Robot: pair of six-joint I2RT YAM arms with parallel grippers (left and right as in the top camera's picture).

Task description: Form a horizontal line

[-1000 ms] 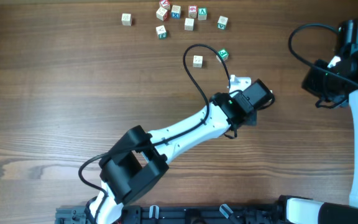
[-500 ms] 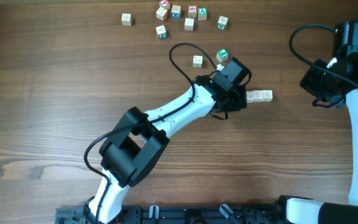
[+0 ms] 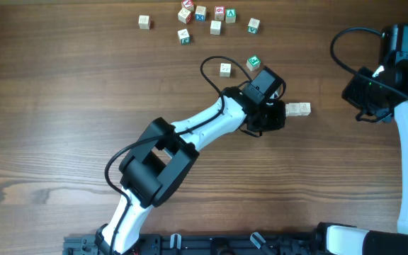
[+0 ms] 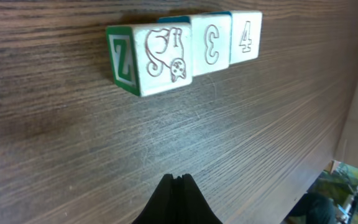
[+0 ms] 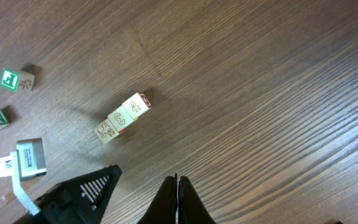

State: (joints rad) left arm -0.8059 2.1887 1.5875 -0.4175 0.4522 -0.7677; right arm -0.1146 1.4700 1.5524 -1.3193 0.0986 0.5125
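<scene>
The horizontal line (image 3: 298,109) is a row of three pale letter cubes touching edge to edge, right of the table's middle. In the left wrist view the line (image 4: 191,50) lies close ahead, with a green Z on its left end face. It also shows in the right wrist view (image 5: 123,117). My left gripper (image 3: 278,113) is shut and empty just left of the row, covering its left end from above; its tips (image 4: 178,178) rest near the wood, short of the cubes. My right gripper (image 3: 365,98) is shut and empty, held high at the right; in its own view (image 5: 178,180) it holds nothing.
Two loose cubes, one pale (image 3: 225,69) and one green-marked (image 3: 253,63), lie just behind the left gripper. Several more loose cubes (image 3: 207,18) are scattered along the far edge, with one (image 3: 144,22) apart at the left. The left arm's cable (image 3: 214,71) loops over the table.
My left gripper has drawn back to the left from over the row, so the three joined cubes now show. The right arm has not moved.
</scene>
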